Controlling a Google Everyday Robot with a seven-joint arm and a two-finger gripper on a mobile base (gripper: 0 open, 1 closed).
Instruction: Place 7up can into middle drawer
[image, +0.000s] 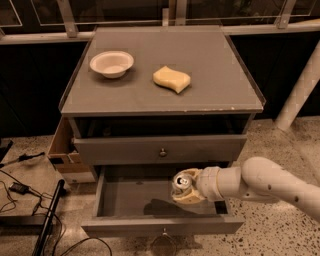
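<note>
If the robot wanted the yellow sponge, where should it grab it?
Probably across its short width, from straight above: the sponge lies flat on the cabinet top. Right now the gripper is over the open middle drawer, holding the 7up can.

Arm (270, 184): reaching in from the right, lying nearly level.
Claw (186, 192): gripping the can (180, 182), hanging over the open drawer (125, 197).
</note>
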